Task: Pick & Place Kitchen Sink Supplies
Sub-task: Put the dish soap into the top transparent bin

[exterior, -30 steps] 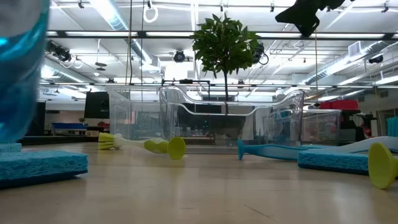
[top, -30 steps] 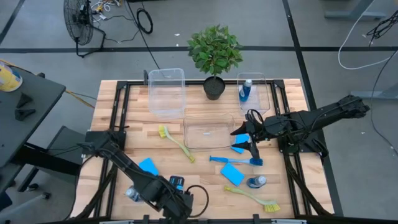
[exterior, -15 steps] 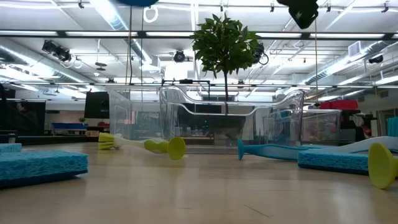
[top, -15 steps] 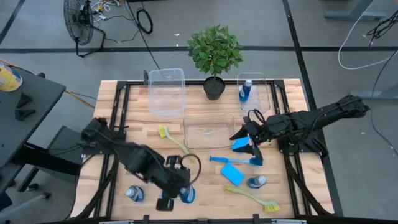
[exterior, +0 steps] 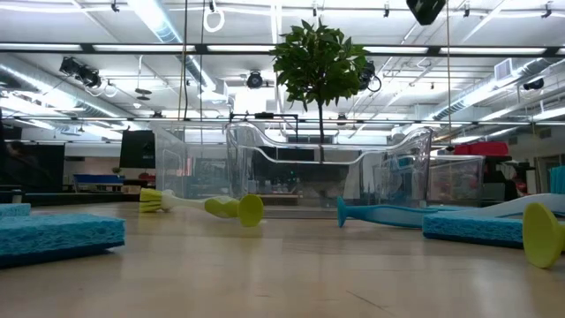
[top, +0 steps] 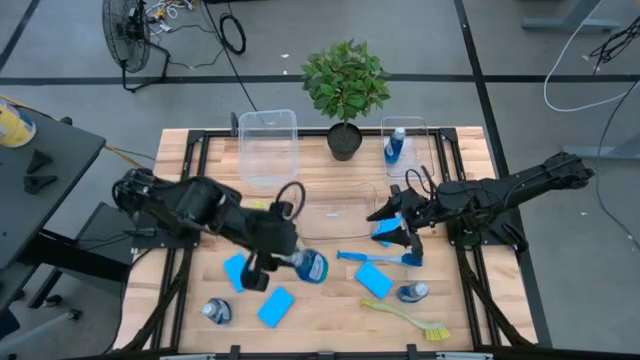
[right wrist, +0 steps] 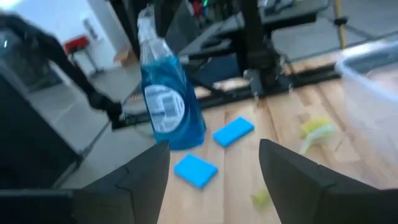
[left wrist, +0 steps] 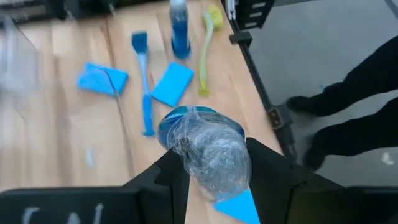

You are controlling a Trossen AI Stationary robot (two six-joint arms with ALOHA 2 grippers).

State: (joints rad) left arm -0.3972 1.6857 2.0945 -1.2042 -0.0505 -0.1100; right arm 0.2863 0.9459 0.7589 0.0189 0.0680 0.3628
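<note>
My left gripper (top: 270, 265) is shut on a small clear bottle of blue liquid (top: 310, 266), held above the table's middle near part; the bottle also shows in the right wrist view (right wrist: 166, 106). My right gripper (top: 395, 222) is open and empty, high above a blue sponge (top: 384, 232) right of the middle bin. Other sponges (top: 237, 270) (top: 275, 306) (top: 375, 280), a blue brush (top: 375, 257), two yellow-green brushes (top: 281, 226) (top: 415, 319) and two bottles (top: 215, 310) (top: 412, 292) lie on the table. One bottle (top: 395, 146) stands in the far right bin. My left gripper pinches the bottle's clear upper part (left wrist: 211, 152) between its two fingers (left wrist: 175, 177), one on each side. The blue-filled body (left wrist: 186, 121) reaches out beyond the fingertips. The fingers come from the table's left, slanting down. The bottle is lifted clear of the table.
Three clear bins stand at the far left (top: 268, 148), the middle (top: 335, 210) and the far right (top: 408, 150). A potted plant (top: 345, 85) stands at the far edge. A person's dark legs (left wrist: 348, 124) show beyond the table's edge.
My left gripper has risen from the table's near edge and gone toward the far edge with the bottle. The bottle has been lifted clear of the table and has left the low view.
</note>
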